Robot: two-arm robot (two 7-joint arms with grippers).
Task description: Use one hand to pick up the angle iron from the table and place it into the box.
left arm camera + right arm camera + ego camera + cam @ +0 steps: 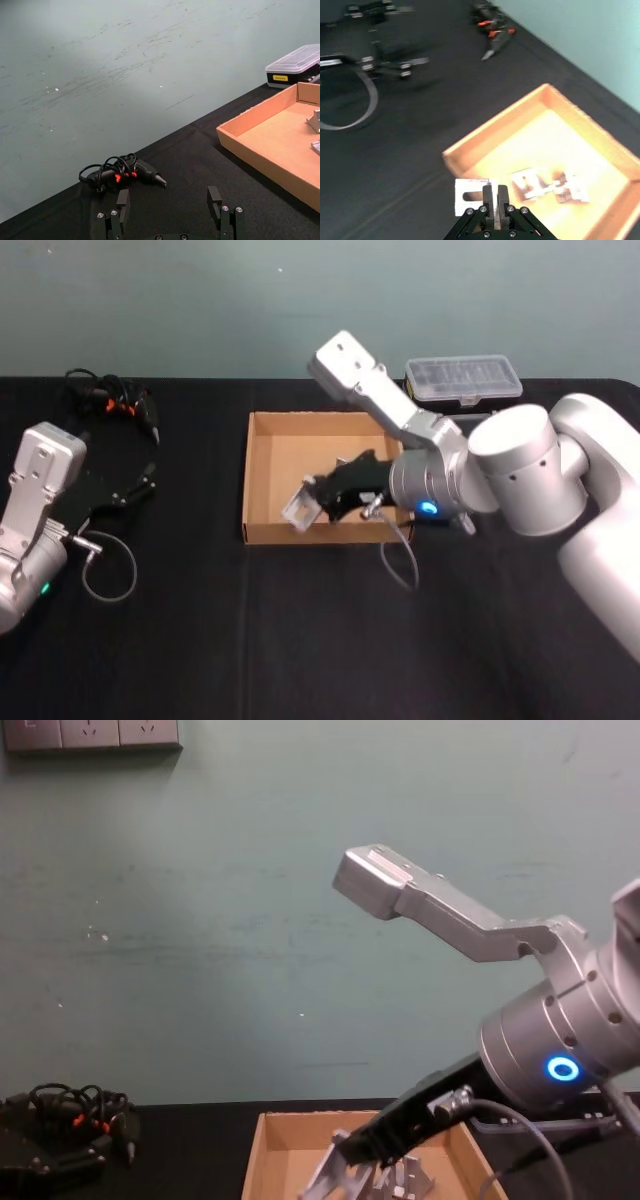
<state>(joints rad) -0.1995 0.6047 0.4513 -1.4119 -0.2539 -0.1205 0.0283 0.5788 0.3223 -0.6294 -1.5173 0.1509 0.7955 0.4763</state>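
Black desk (300, 640) runs to a pale green wall, with the box (262, 455) near its middle. Over the box's near-left corner the right gripper (322, 502) has its fingers (488, 192) closed narrow on the angle iron (300, 508), held tilted above the box floor. Other metal brackets (547, 184) lie inside the box. At the desk's left the left gripper (167, 207) is parked, fingers wide apart. A corded tool (122, 172) lies at the far left, and a plastic case (463, 380) behind the box.

right arm (545, 1020) over tan box (262, 1150), jaws gripping angle iron (335, 1175), corded tool (70, 1120) far left
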